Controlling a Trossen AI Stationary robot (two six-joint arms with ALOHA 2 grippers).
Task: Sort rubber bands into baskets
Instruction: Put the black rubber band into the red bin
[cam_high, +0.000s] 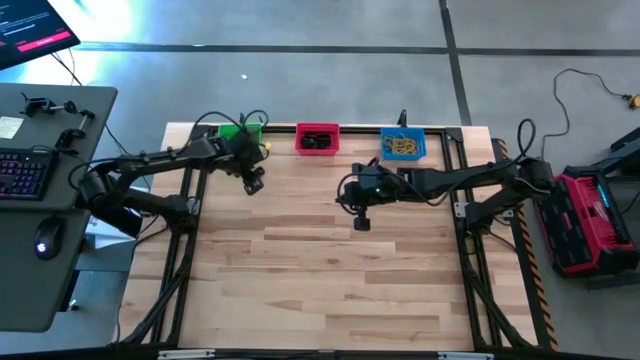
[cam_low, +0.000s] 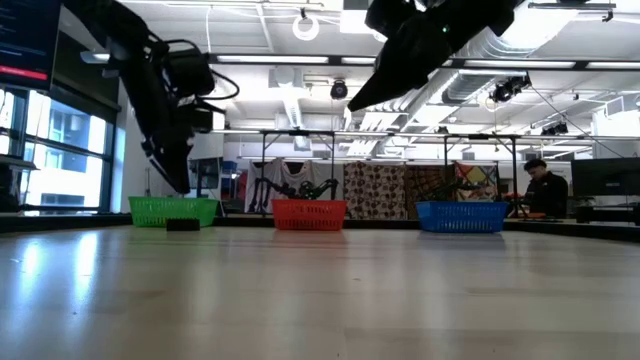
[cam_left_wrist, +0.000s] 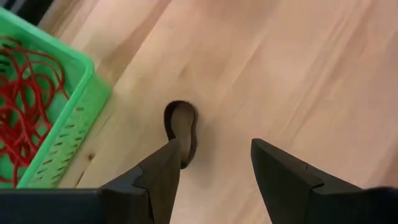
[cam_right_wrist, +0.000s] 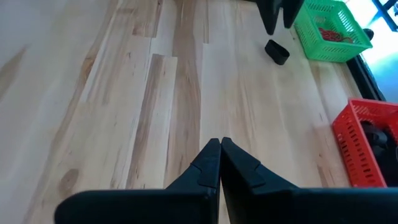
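The left end effector (cam_left_wrist: 214, 165) hangs with its two dark fingers spread well apart and nothing between them, just above a black rubber band (cam_left_wrist: 181, 132) lying flat on the wood. In the left wrist view that loop peeks out at one fingertip. The same band shows as a small dark lump (cam_right_wrist: 277, 51) in the right wrist view and a low dark shape (cam_low: 182, 225) in the low view, just beside the green basket (cam_left_wrist: 61, 134) and outside it.

In the high view the left end effector (cam_high: 254, 183) sits near the table's far left corner, just in front of the green basket (cam_high: 240, 131). That basket holds a tangle of red rubber bands (cam_left_wrist: 25, 102).

Over to the right end effector (cam_right_wrist: 220, 158): fingers pressed tight together, holding nothing, poised over bare boards. From above, the right end effector (cam_high: 361, 222) hangs near the middle of the table (cam_high: 330, 290), well clear of the baskets.

Along the far edge the three baskets stand in a row, apart from one another: green at the left, the red basket (cam_high: 317, 139) in the middle with dark bands inside, and the blue basket (cam_high: 403, 145) toward the right with a heap of yellow rubber bands (cam_high: 402, 146). In the low view they line up as green (cam_low: 172, 210), red (cam_low: 309, 213) and blue (cam_low: 461, 215).
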